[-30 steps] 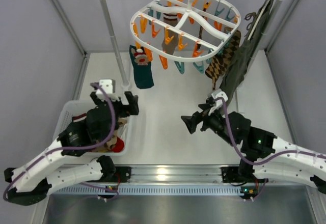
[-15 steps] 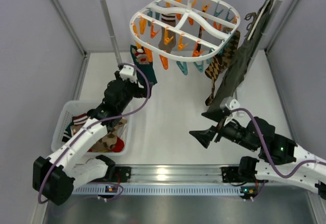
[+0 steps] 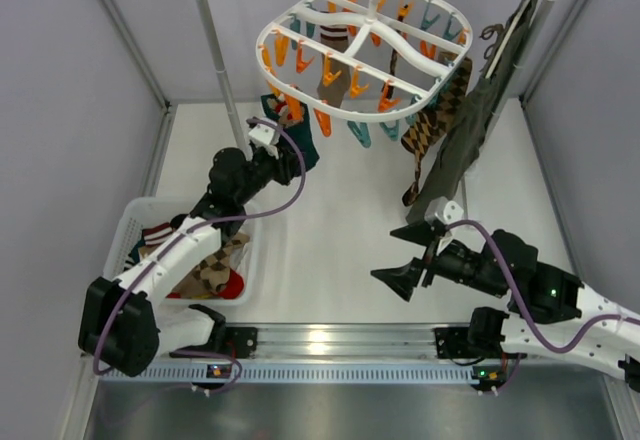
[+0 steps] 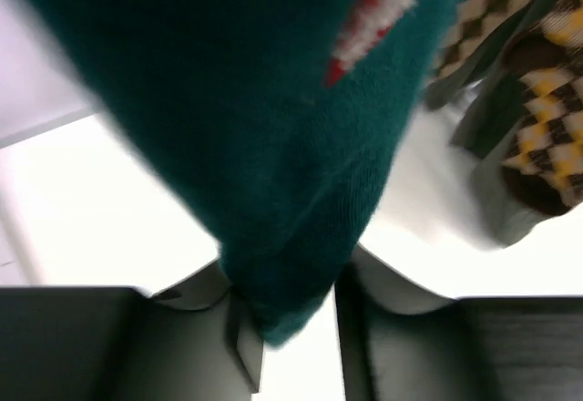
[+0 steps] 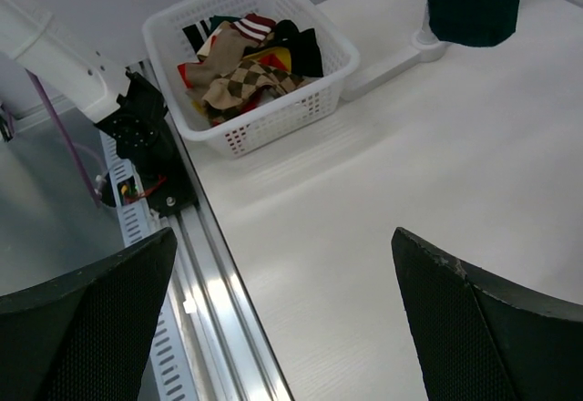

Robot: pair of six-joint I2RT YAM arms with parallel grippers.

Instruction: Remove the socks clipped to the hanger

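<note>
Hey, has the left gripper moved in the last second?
Yes. The left gripper has gone from by the basket up the view to the teal sock, past the foot of the rail post.

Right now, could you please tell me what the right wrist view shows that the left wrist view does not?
Only the right wrist: the white basket of loose socks and the open right gripper. Only the left wrist: hanging brown argyle socks, and the left gripper flanking a sock's tip. Both: the dark teal sock and the white table.
</note>
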